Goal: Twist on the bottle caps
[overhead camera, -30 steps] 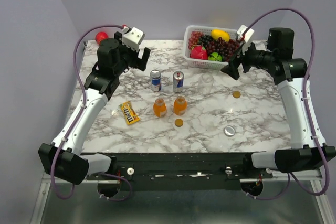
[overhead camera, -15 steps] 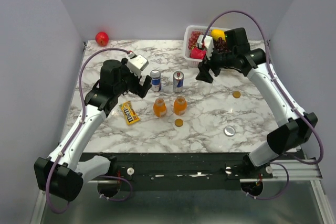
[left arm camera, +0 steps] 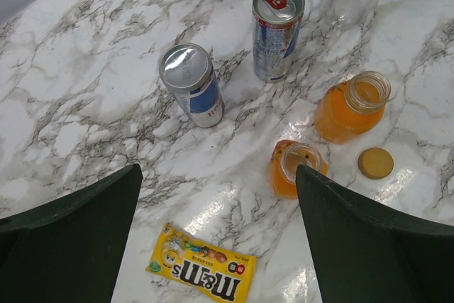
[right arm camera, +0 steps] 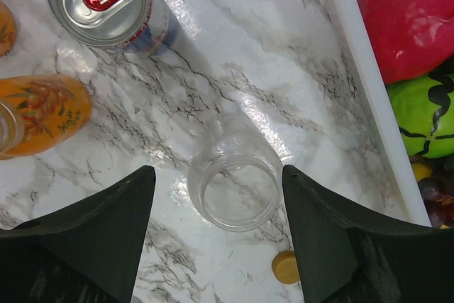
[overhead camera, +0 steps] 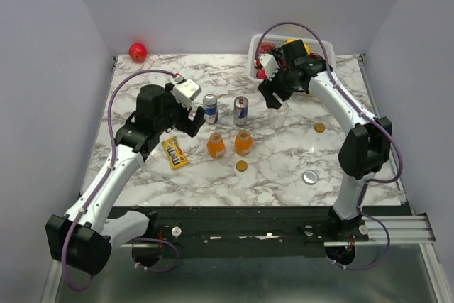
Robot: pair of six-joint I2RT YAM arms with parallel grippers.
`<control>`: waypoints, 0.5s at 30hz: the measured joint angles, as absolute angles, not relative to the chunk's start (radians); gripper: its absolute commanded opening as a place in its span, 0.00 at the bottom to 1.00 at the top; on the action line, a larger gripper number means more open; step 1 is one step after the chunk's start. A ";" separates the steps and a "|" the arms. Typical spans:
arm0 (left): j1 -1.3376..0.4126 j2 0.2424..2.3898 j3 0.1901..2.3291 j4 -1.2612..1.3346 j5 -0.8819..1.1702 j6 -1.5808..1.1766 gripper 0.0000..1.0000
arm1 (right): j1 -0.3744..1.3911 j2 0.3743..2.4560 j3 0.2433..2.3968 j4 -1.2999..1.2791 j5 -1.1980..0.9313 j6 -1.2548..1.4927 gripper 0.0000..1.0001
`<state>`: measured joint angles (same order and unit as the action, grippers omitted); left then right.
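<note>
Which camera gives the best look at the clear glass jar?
The right wrist view: the clear glass jar stands open-mouthed, seen from above between the fingers. The left wrist view shows only a faint outline near its top edge; the top view barely shows it.

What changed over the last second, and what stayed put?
The right gripper swung left to hover, open, over the clear glass jar. The left gripper edged toward the blue-and-silver drink cans. Nothing was grasped. The stubby orange bottles and orange-gold caps stayed put.

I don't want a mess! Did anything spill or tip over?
Nothing spilled or tipped. The two stubby bottles of orange liquid stand upright but open; a small round gold cap lies loose on the marble table beside them.
</note>
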<state>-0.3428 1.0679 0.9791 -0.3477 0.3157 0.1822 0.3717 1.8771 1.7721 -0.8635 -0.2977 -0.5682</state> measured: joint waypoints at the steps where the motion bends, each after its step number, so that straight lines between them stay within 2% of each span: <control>1: -0.343 1.068 0.979 -0.347 0.316 0.183 0.99 | 0.372 1.880 1.772 -0.864 -0.288 -0.568 0.78; 5: -0.342 1.073 0.979 -0.345 0.318 0.183 0.99 | 0.371 1.885 1.772 -0.867 -0.262 -0.569 0.72; 15: -0.343 1.099 0.979 -0.344 0.327 0.183 0.99 | 0.332 1.945 1.810 -0.920 -0.252 -0.568 0.72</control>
<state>-0.3428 1.0988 0.9794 -0.3435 0.3275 0.1833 0.3321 1.9450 1.8103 -0.9199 -0.2516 -0.5682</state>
